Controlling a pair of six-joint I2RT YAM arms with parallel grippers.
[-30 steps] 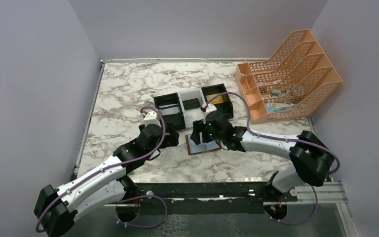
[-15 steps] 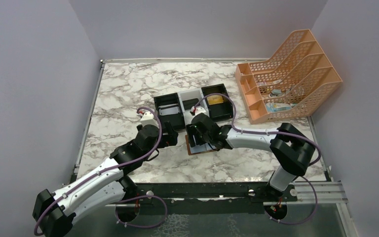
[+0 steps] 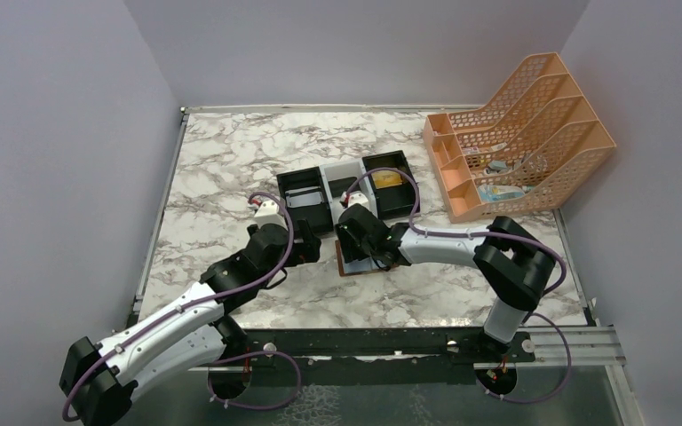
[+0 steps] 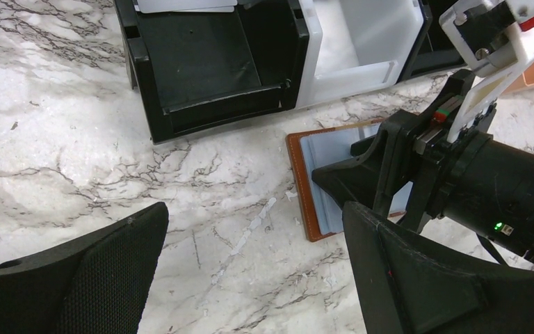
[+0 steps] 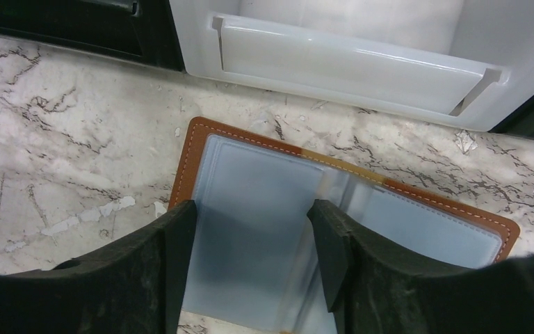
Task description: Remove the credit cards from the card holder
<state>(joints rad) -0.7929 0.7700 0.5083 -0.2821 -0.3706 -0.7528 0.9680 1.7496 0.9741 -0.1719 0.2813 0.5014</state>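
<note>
A marble counter [image 3: 231, 169] fills a grey-walled booth, with an orange file rack [image 3: 515, 133] at the far right and a three-part tray [image 3: 300, 173] in the middle. From above, we see the card holder [image 3: 346, 268] lying open just in front of the tray, under the right jaws. The left jaws hover just to its left.

From the left wrist, we find the left jaws wide apart, with the card holder [image 4: 304, 188] beyond them, untouched.

From the right wrist, the right jaws stand partly apart astride the card holder [image 5: 257, 202], over its blue-grey pocket on the left of that view. They grip nothing, and we cannot tell whether their tips touch it.
</note>
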